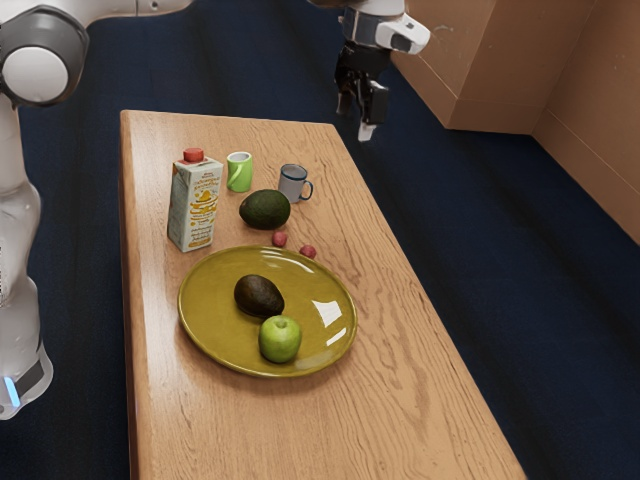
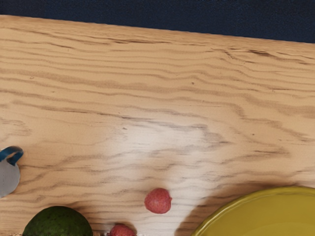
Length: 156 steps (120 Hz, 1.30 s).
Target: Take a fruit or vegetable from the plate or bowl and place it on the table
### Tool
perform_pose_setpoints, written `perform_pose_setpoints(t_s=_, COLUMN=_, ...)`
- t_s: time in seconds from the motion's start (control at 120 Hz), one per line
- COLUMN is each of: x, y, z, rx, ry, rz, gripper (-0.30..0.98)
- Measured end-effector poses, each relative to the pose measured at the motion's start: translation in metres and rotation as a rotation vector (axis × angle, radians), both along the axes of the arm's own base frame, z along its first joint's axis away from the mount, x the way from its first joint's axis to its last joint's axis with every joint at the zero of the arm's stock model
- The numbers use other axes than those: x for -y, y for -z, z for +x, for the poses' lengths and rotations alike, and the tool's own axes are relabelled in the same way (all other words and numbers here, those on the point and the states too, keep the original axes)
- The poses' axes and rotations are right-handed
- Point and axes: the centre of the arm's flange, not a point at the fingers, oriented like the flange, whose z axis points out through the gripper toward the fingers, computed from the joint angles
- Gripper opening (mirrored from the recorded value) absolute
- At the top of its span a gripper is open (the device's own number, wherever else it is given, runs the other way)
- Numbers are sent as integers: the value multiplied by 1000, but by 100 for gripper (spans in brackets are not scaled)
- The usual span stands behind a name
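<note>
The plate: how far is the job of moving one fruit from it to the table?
The plate holds an apple and a dark avocado. Another avocado and two red berries lie on the table; whether any came from the plate, I cannot tell. The open gripper holds nothing. If none did, picking and placing are left.

We're indoors here, folks, and it looks homely: tan walls point(image 1: 490, 60) meet a dark blue floor point(image 1: 450, 250), and this wooden table point(image 1: 400, 390) carries a drink carton point(image 1: 194, 208), mugs, fruit and a big plate point(image 1: 215, 310). Which room exactly, I can't tell.
</note>
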Motion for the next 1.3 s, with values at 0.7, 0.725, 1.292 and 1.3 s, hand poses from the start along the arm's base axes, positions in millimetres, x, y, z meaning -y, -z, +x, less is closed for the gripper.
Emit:
perform_pose_setpoints(t_s=0.7, x=34, y=-22, z=13, rx=0, ry=44, rz=-25, gripper=69)
perform_pose_setpoints(t_s=0.725, x=57, y=-23, z=13, rx=1, ry=85, rz=-24, gripper=69)
perform_pose_setpoints(t_s=1.292, x=205, y=105, z=-122, rx=-67, ry=478, rz=-11, gripper=69)
perform_pose_setpoints(t_s=1.3, x=205, y=107, z=-123, rx=-66, ry=479, rz=-10, gripper=69)
